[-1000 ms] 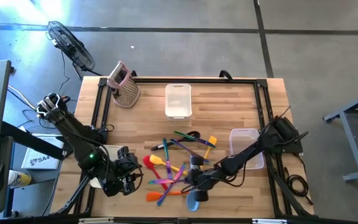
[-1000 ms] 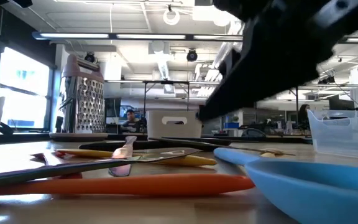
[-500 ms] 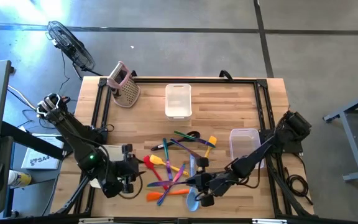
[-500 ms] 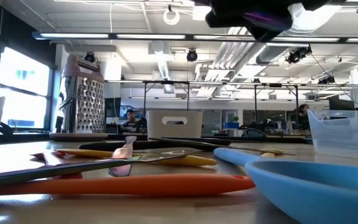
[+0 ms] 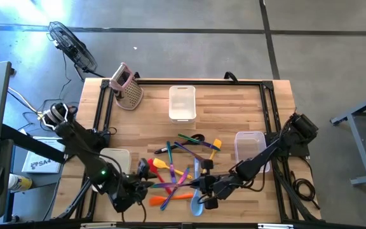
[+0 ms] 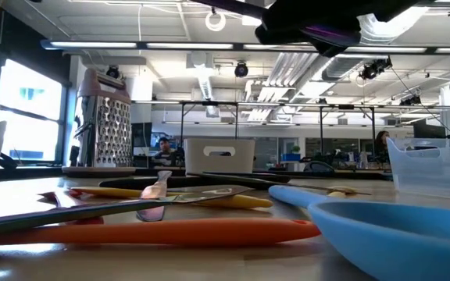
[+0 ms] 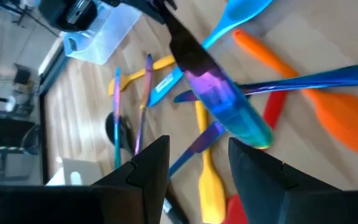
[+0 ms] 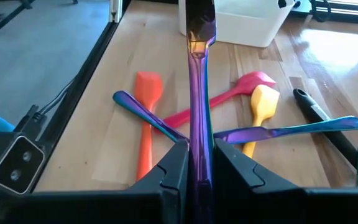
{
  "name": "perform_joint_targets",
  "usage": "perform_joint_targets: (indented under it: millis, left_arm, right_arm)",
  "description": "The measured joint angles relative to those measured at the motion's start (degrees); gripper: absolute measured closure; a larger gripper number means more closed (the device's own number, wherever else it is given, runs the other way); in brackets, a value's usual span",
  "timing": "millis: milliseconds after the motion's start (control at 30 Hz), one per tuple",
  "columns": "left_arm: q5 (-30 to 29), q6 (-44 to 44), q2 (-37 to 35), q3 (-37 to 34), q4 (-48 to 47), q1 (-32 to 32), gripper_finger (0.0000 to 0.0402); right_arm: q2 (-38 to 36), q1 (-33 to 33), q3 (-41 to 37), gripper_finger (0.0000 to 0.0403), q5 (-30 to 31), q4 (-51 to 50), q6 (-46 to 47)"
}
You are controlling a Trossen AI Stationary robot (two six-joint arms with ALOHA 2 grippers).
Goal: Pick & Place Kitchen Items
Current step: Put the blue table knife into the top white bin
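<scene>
Right tool (image 8: 196, 163) is clamped on an iridescent purple utensil (image 8: 197, 74), lifted clear of the utensil pile (image 5: 180, 168) & held out toward left tool, prob. for a handover. Left tool (image 7: 197, 167) hovers open over the pile, ready to take that utensil.

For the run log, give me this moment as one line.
right gripper: shut on iridescent utensil, lifted | left gripper: open, facing it | pile: on table
</scene>
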Motion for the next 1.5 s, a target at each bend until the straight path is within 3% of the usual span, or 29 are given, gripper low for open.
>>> perform_joint_targets:
  millis: [233, 567, 1500]
  left_arm:
    - [-1.97, 0.09, 0.36, 0.0, 4.14, -1.86, 0.0242]
    - [-6.23, 0.2, 0.36, 0.0, 1.86, -7.35, 0.0242]
    - [-8.22, 1.93, 4.86, 0.0, 3.96, -1.1, 0.0242]
  right_arm:
    - [0.0, 0.07, 0.0, 0.0353, -0.25, 0.14, -0.22]
    - [0.0, -0.53, 0.02, 0.0353, 0.11, -0.15, -0.29]
    - [0.0, -1.88, 0.02, 0.0351, -0.52, -0.04, 0.22]
